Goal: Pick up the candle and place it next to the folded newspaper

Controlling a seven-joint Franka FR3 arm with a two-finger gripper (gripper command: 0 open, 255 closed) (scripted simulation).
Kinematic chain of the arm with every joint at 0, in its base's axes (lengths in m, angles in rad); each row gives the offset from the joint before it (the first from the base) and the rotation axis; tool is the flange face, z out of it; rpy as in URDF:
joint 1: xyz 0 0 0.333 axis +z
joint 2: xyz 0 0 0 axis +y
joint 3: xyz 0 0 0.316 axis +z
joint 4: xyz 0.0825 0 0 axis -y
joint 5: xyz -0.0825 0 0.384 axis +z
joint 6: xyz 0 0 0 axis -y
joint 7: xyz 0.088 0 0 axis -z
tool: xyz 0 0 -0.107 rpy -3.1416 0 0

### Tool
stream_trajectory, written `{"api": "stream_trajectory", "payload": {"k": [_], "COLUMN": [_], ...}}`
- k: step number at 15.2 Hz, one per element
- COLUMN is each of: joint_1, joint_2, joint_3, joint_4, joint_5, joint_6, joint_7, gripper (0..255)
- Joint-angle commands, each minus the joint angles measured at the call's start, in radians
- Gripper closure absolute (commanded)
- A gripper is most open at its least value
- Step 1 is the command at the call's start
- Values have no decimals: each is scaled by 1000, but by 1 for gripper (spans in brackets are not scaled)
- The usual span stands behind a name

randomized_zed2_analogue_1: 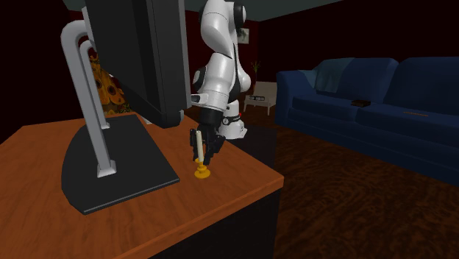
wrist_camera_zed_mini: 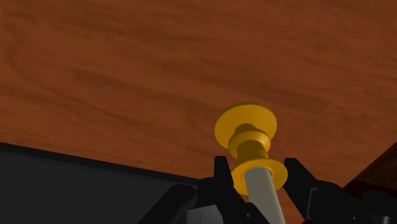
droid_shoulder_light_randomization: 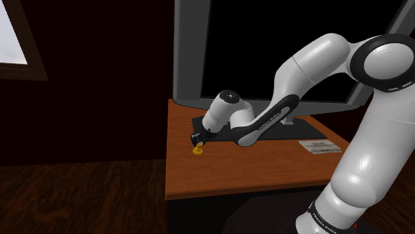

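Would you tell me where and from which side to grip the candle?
Grip the candle by its shaft above the yellow holder, from above: it stands upright, and the slim shaft suits the end effector better than the flared base.

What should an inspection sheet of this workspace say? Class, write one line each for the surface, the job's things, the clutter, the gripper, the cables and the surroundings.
surface: brown wooden table, carrying everything listed below.
job's things: white candle in a yellow-orange holder, upright on the table beside the monitor's base; pale folded newspaper, lying flat at the shoulder view's right, well apart from the candle.
clutter: large dark monitor on a flat black base.
gripper: all-black two-finger gripper, down at the candle's stem; grip cannot be judged.
cables: nothing seen.
surroundings: dark wood floor, blue sofa, window.
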Motion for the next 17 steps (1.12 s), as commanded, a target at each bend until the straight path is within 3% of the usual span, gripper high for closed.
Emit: {"api": "stream_trajectory", "payload": {"k": [1, 10, 17], "joint_1": [0, -25, -10], "joint_2": [0, -117, -197], "joint_3": [0, 58, 60], "joint_4": [0, -10, 7], "joint_5": [0, 265, 418], "joint_6": [0, -74, -150], "joint_7": [0, -220, -347], "gripper": [255, 255, 255]}}
